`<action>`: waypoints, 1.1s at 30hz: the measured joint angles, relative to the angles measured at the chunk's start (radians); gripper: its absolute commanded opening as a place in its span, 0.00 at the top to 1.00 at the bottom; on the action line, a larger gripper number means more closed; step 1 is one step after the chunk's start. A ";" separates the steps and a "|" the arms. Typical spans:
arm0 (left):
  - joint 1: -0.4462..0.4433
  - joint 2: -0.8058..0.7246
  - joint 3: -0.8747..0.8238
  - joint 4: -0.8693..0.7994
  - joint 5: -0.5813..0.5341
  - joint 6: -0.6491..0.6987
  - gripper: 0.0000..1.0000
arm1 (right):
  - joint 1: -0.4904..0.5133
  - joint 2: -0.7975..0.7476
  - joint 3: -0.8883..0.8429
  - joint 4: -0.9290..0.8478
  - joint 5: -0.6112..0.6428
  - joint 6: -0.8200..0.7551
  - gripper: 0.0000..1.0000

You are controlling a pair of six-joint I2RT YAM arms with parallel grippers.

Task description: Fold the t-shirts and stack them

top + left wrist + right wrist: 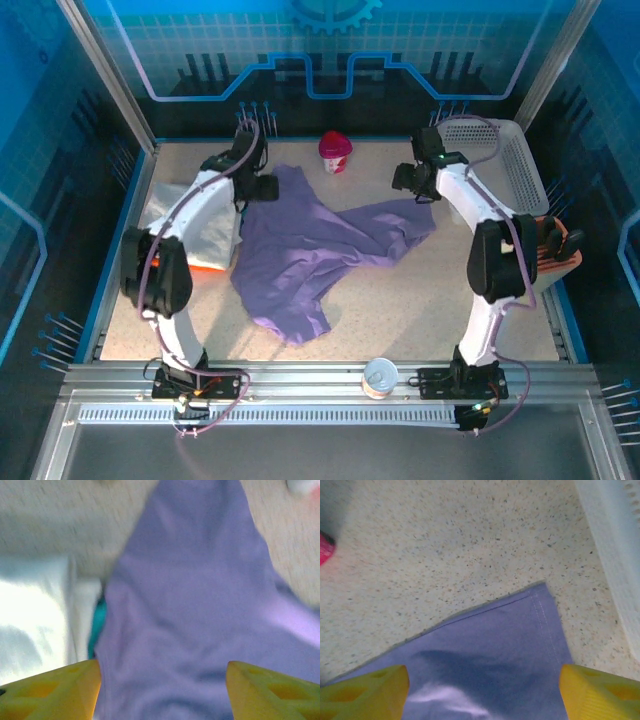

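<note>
text: none legible | labels: none legible | numbers, signs: none legible

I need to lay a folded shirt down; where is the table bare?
Widest bare patch: near right, between the purple shirt, the right arm and the can. A smaller one lies between the pink cup and the right pincer. Crowded at left: white shirt, left arm.

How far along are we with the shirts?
Done: a white shirt looks folded at left, orange shirt under it. In hand: nothing gripped; left gripper and right gripper hover open over far corners of the purple shirt. Left: it lies rumpled, to be folded and stacked.
</note>
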 measured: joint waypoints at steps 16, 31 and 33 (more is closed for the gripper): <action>-0.253 -0.350 -0.515 -0.003 0.105 -0.234 0.32 | -0.084 0.255 0.161 -0.101 -0.023 -0.011 0.36; -0.289 -0.352 -0.532 0.034 0.111 -0.293 0.33 | -0.083 0.312 0.200 -0.124 -0.072 -0.018 1.00; -0.289 -0.352 -0.533 0.036 0.113 -0.294 0.33 | -0.081 0.312 0.201 -0.123 -0.072 -0.013 1.00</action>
